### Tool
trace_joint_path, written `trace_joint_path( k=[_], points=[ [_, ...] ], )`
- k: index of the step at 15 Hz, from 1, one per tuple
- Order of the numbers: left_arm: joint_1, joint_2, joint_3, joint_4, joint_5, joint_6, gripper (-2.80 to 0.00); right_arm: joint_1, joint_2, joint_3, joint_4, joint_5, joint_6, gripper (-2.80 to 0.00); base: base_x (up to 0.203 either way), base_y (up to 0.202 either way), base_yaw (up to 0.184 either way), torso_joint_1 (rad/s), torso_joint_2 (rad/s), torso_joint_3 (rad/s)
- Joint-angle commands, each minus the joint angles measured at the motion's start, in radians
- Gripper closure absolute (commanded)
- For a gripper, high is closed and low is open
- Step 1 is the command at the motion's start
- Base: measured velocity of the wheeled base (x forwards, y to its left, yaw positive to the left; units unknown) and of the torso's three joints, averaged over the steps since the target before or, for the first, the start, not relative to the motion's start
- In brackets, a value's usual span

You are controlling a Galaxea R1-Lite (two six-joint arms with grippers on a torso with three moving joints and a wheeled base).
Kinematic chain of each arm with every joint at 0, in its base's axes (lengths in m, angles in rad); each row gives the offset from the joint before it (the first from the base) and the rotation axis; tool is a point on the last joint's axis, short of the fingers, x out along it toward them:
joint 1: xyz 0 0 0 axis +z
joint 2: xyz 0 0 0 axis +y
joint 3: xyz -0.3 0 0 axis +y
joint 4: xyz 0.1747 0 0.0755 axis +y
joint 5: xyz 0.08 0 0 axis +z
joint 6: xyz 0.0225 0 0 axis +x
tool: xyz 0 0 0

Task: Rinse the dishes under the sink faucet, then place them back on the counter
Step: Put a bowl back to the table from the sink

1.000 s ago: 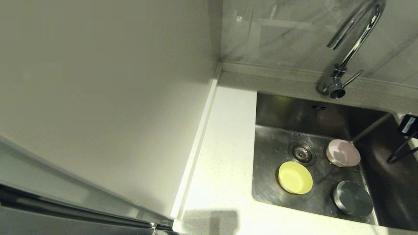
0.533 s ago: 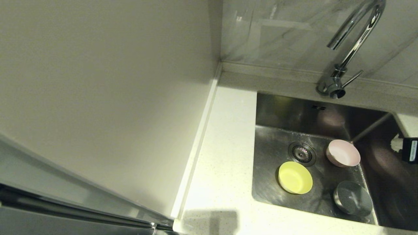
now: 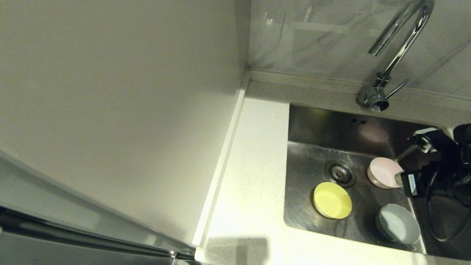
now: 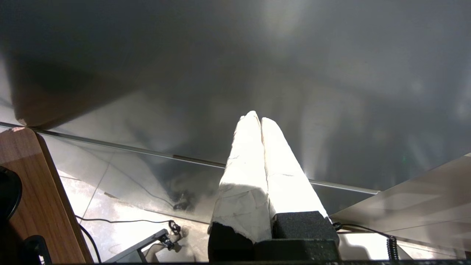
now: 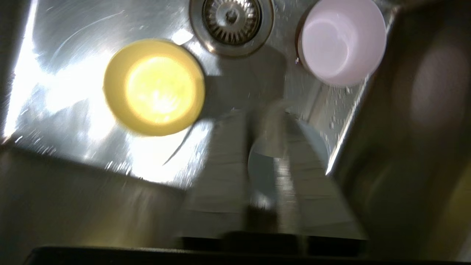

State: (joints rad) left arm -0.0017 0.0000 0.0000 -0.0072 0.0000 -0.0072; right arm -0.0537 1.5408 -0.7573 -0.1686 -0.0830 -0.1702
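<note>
Three dishes sit in the sink [image 3: 316, 129]: a yellow bowl [image 3: 332, 200] [image 5: 154, 86] near the drain [image 3: 340, 173], a pale pink bowl [image 3: 382, 171] [image 5: 342, 40] at the right, and a grey bowl [image 3: 397, 223] [image 5: 259, 173] at the front right. My right gripper [image 3: 404, 173] [image 5: 266, 114] hangs over the sink's right side, just right of the pink bowl and above the grey one. Its jaws stand slightly apart with nothing between them. The chrome faucet [image 3: 401, 40] rises behind the sink. My left gripper [image 4: 257, 117] is shut and empty, parked low, away from the sink.
The white speckled counter [image 3: 254, 176] runs along the sink's left side, with a raised rim against a tall white panel [image 3: 128, 110]. The faucet's side lever [image 3: 397, 88] points right. A steel cabinet front [image 4: 331, 73] fills the left wrist view.
My right arm has swung in from the right edge and now reaches over the sink beside the pink bowl. The three bowls have not moved.
</note>
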Motion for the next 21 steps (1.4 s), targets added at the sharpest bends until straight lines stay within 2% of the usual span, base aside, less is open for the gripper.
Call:
trace_joint_path(
  k=[1, 3, 5, 8, 11, 14, 18, 21],
  points=[
    [0.000, 0.000, 0.003, 0.000, 0.000, 0.000, 0.00, 0.002, 0.207, -0.007, -0.129, -0.015, 0.000, -2.80, 0.000, 0.000, 0.000, 0.000, 0.00, 0.000],
    [0.000, 0.000, 0.003, 0.000, 0.000, 0.000, 0.00, 0.002, 0.324, -0.021, -0.237, -0.040, 0.002, -2.80, 0.000, 0.000, 0.000, 0.000, 0.00, 0.000],
    [0.000, 0.000, 0.003, 0.000, 0.000, 0.000, 0.00, 0.002, 0.428, -0.075, -0.287, -0.117, 0.042, -2.80, 0.000, 0.000, 0.000, 0.000, 0.00, 0.000],
    [0.000, 0.000, 0.003, 0.000, 0.000, 0.000, 0.00, 0.001, 0.536, -0.183, -0.300, -0.192, 0.135, -2.80, 0.000, 0.000, 0.000, 0.000, 0.00, 0.000],
    [0.000, 0.000, 0.003, 0.000, 0.000, 0.000, 0.00, -0.003, 0.593, -0.257, -0.293, -0.294, 0.143, -2.80, 0.000, 0.000, 0.000, 0.000, 0.00, 0.000],
    [0.000, 0.000, 0.003, 0.000, 0.000, 0.000, 0.00, -0.005, 0.620, -0.316, -0.267, -0.305, 0.173, -2.80, 0.000, 0.000, 0.000, 0.000, 0.00, 0.000],
    [0.000, 0.000, 0.003, 0.000, 0.000, 0.000, 0.00, -0.020, 0.647, -0.459, -0.121, -0.326, 0.253, -2.80, 0.000, 0.000, 0.000, 0.000, 0.00, 0.000],
    [0.000, 0.000, 0.003, 0.000, 0.001, 0.000, 0.00, -0.023, 0.704, -0.553, -0.079, -0.339, 0.261, -2.80, 0.000, 0.000, 0.000, 0.000, 0.00, 0.000]
  ],
)
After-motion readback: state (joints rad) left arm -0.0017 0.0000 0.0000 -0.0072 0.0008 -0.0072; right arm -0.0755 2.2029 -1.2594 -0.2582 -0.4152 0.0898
